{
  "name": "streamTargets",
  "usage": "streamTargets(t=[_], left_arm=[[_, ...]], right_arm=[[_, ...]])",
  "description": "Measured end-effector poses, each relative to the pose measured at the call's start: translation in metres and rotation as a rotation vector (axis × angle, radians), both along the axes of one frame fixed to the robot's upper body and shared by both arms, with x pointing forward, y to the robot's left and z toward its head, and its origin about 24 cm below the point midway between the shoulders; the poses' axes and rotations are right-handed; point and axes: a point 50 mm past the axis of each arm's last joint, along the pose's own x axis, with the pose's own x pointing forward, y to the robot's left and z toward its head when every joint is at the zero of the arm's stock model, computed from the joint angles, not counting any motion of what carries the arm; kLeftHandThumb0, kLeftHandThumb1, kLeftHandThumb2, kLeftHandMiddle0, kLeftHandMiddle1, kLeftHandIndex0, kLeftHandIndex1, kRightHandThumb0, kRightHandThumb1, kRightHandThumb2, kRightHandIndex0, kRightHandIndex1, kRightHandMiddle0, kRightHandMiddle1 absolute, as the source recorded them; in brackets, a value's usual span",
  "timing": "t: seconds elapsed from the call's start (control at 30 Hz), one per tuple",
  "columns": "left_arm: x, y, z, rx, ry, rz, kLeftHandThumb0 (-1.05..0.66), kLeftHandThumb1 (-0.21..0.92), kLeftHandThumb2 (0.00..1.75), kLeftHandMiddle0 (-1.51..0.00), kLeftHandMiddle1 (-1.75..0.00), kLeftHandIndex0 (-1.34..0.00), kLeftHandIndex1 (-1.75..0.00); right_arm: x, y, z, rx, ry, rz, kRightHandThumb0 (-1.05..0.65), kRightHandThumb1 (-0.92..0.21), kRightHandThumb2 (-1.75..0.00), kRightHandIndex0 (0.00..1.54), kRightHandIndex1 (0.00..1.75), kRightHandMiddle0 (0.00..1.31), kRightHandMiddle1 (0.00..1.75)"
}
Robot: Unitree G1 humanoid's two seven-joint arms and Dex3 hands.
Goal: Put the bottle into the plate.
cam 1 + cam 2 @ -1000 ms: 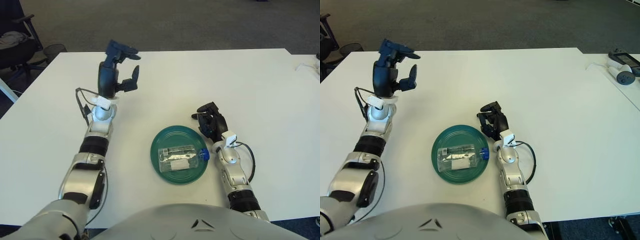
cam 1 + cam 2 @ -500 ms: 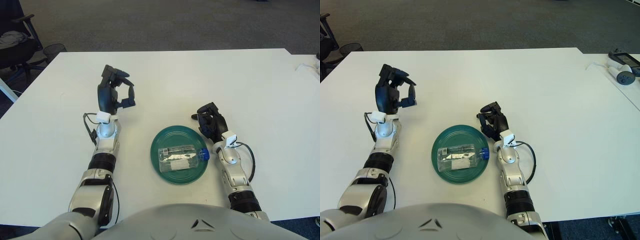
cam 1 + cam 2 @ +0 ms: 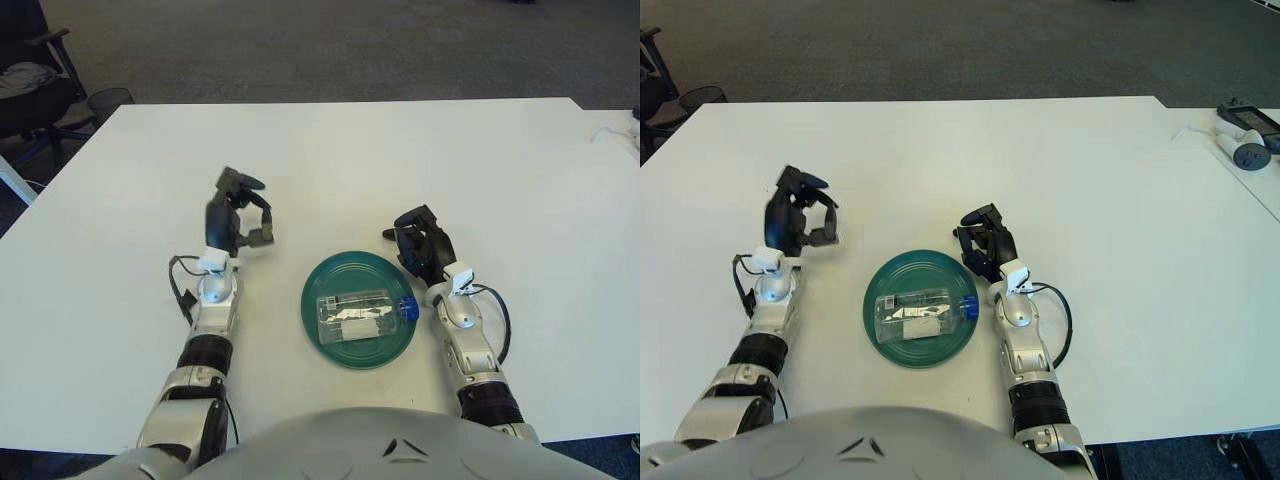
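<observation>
A clear plastic bottle (image 3: 360, 311) with a blue cap lies on its side in the green plate (image 3: 333, 282) at the table's front centre. My left hand (image 3: 237, 215) is left of the plate, low over the table, fingers nearly closed and holding nothing. My right hand (image 3: 420, 243) rests on the table just right of the plate, fingers curled and holding nothing. Neither hand touches the bottle or the plate.
The white table (image 3: 400, 160) stretches back and to both sides. Controllers and a cable (image 3: 1244, 135) lie on a second table at the far right. An office chair (image 3: 30, 85) stands beyond the table's left back corner.
My left hand has come down and back toward me, from raised high over the table to low beside the plate, empty throughout. The right hand, bottle and plate have not moved.
</observation>
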Motion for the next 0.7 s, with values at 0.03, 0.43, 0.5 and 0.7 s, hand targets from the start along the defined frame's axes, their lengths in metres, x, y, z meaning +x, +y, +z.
streamTargets(t=[0.03,0.43,0.5,0.7], left_arm=[[0.000,-0.002,-0.001,0.021,0.013,-0.005,0.00,0.13,1.52,-0.78,-1.67,-0.53,-1.75],[-0.002,-0.024,-0.019,0.184,0.200,-0.031,0.00,0.09,1.57,-0.79,-1.70,-0.55,-1.75],[-0.001,-0.025,-0.020,0.183,0.214,-0.019,0.00,0.09,1.57,-0.79,-1.70,-0.56,-1.75],[-0.002,-0.028,-0.024,0.165,0.257,0.012,0.00,0.07,1.59,-0.80,-1.71,-0.57,-1.75]], right_arm=[[0.000,0.000,0.000,0.000,0.000,0.001,-0.35,-0.92,-0.51,0.44,1.01,0.19,1.75],[-0.001,0.001,-0.001,-0.002,0.005,0.007,-0.35,-0.92,-0.51,0.44,1.01,0.19,1.75],[-0.001,0.000,-0.001,-0.002,0.005,0.007,-0.35,-0.92,-0.51,0.45,1.02,0.20,1.75],[-0.001,0.000,-0.001,0.000,0.006,0.012,-0.35,-0.92,-0.50,0.46,1.03,0.21,1.73]])
